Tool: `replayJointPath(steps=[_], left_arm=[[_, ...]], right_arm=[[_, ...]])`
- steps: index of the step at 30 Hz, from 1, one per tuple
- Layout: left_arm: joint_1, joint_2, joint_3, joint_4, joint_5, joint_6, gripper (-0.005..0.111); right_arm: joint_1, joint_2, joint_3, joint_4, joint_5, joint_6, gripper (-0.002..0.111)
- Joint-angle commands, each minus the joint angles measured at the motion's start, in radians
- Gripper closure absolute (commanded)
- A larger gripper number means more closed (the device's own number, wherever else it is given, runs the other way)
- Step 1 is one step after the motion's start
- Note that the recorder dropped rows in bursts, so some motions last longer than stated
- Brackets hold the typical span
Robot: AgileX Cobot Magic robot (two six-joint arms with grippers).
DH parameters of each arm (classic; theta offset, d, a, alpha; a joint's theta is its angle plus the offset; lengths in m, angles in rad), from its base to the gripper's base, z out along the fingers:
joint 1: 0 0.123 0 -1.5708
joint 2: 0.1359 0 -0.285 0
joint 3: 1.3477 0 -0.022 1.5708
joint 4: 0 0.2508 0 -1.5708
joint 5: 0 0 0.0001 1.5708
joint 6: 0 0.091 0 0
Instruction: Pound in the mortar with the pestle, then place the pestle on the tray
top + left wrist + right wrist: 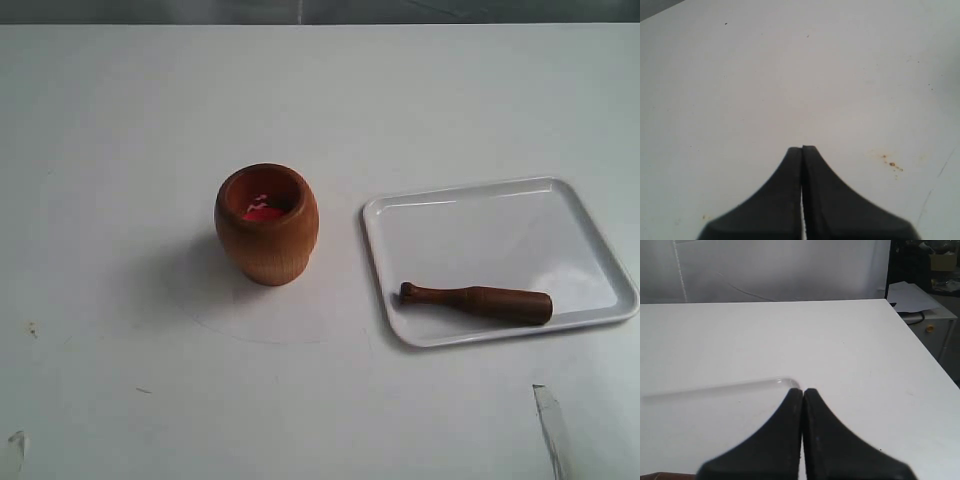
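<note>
The pestle (478, 301) is seen lying on the tray (480, 225), long axis across it, knob end toward the mortar (266, 225). It is judged nearer the right jaws, which are pressed together and empty. The left jaws are likewise pressed together over bare bench (790, 75).

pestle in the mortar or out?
Out. The pestle lies flat inside the white tray, knob end toward the mortar, which stands upright beside the tray with only red material inside.

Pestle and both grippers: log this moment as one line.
pestle: lying in tray | mortar: upright beside tray | left gripper: shut, empty | right gripper: shut, empty
</note>
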Motion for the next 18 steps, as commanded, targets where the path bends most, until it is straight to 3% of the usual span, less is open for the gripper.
replayJointPath(steps=[1,18], left_arm=[[-0.008,-0.001,0.001,-0.007,-0.003,-0.008,0.107],[-0.008,-0.001,0.001,-0.007,-0.003,-0.008,0.107]], right_arm=[[-0.008,-0.002,0.003,-0.015,0.0,-0.004,0.108],[-0.008,-0.002,0.003,-0.008,0.0,-0.002,0.108]])
